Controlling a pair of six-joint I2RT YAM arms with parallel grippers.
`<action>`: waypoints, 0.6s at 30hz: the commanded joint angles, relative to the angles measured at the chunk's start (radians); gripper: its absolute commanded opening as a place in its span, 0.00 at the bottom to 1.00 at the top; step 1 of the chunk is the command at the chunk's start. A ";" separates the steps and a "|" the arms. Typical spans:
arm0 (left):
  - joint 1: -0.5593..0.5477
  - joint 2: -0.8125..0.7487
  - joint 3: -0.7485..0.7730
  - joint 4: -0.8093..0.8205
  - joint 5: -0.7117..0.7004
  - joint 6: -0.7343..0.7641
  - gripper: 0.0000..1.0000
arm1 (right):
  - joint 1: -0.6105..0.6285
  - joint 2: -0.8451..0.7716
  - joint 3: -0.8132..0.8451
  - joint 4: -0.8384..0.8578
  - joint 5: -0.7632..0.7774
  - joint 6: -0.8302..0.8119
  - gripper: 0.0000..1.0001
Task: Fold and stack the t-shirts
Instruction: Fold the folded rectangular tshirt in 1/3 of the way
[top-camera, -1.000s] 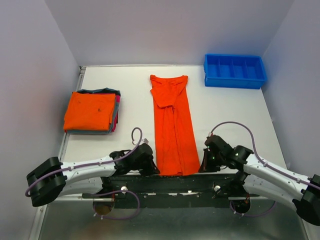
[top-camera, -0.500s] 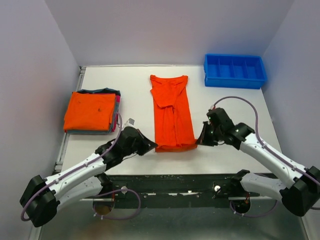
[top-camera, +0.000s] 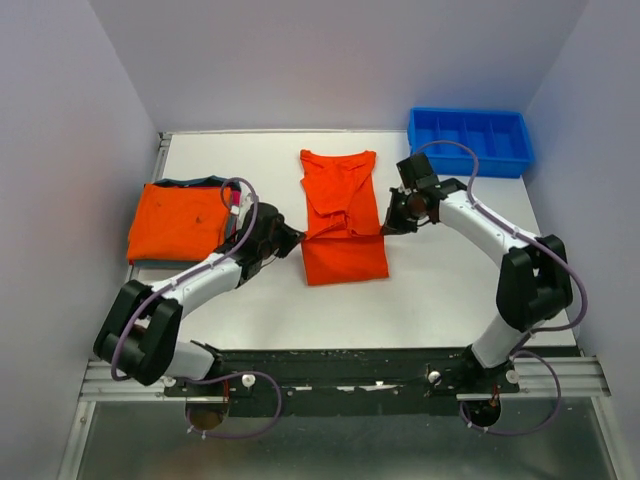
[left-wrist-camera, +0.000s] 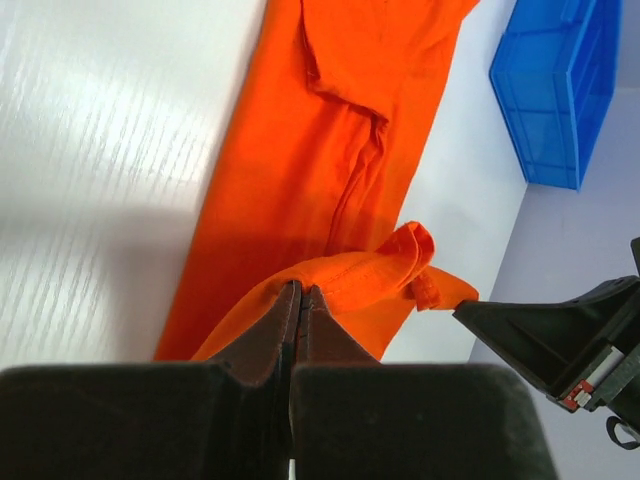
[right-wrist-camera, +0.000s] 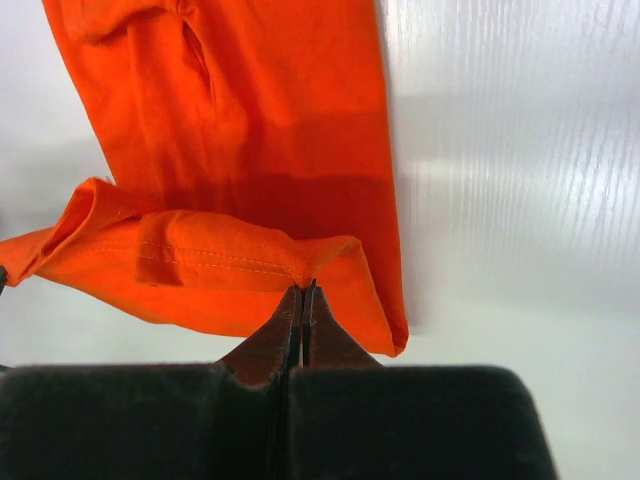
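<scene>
An orange t-shirt (top-camera: 343, 215), folded into a long narrow strip, lies in the middle of the table with its near end lifted and doubled back toward the collar. My left gripper (top-camera: 297, 238) is shut on the left corner of the shirt's hem (left-wrist-camera: 350, 275). My right gripper (top-camera: 386, 228) is shut on the right corner of the hem (right-wrist-camera: 250, 262). Both hold the hem just above the shirt's middle. A stack of folded t-shirts (top-camera: 183, 222), orange on top with teal and pink-red edges below, sits at the left.
A blue plastic bin with dividers (top-camera: 468, 141) stands at the back right corner; it also shows in the left wrist view (left-wrist-camera: 555, 85). Grey walls close in the table on three sides. A metal rail runs along the near edge (top-camera: 350, 372).
Both grippers have carried the shirt's near hem from the table's front edge back toward the collar, folding the strip over itself. The stack and bin have not moved.
</scene>
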 joint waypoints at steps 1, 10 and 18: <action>0.039 0.095 0.060 0.120 0.077 0.042 0.00 | -0.014 0.085 0.093 -0.017 0.012 -0.025 0.01; 0.050 0.213 0.167 0.126 0.109 0.112 0.00 | -0.039 0.162 0.183 -0.047 0.040 -0.025 0.01; 0.074 0.312 0.212 0.143 0.106 0.133 0.00 | -0.060 0.265 0.257 -0.039 0.029 -0.031 0.01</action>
